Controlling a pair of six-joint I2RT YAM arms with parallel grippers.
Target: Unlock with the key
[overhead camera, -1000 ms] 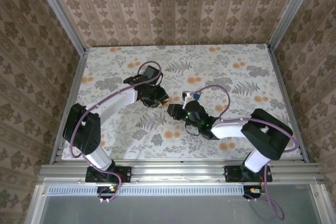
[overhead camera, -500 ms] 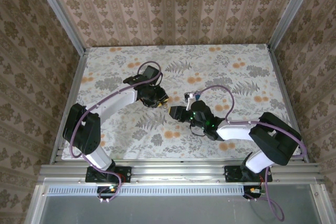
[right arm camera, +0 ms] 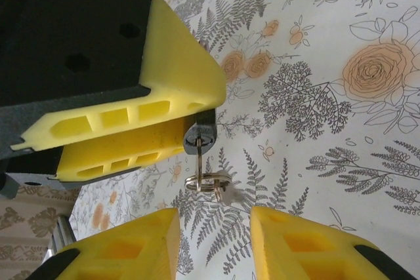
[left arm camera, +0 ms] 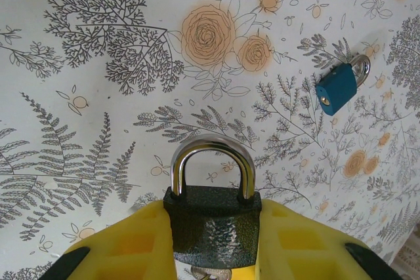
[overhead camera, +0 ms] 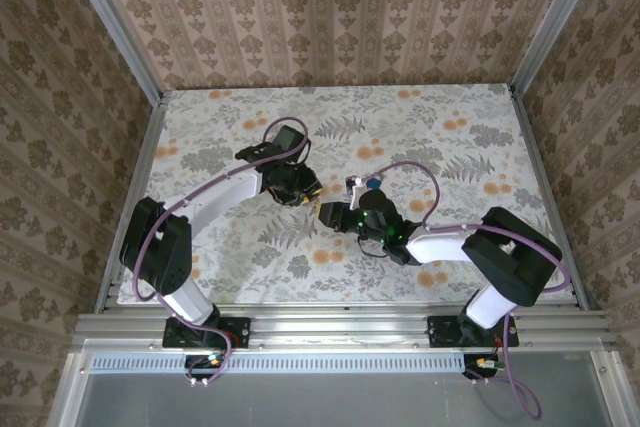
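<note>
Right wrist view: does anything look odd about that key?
Slightly: the key sits in the dark padlock clamped by the left pincer, its wire ring dangling loose; the right pincer stands open just short of it, gripping nothing.

Dark padlock's (left arm camera: pixel 211 218) lower body between left pincer's (left arm camera: pixel 211 244) fingers (left arm camera: pixel 125 250); key's (right arm camera: pixel 199 157) blade inside it.
</note>
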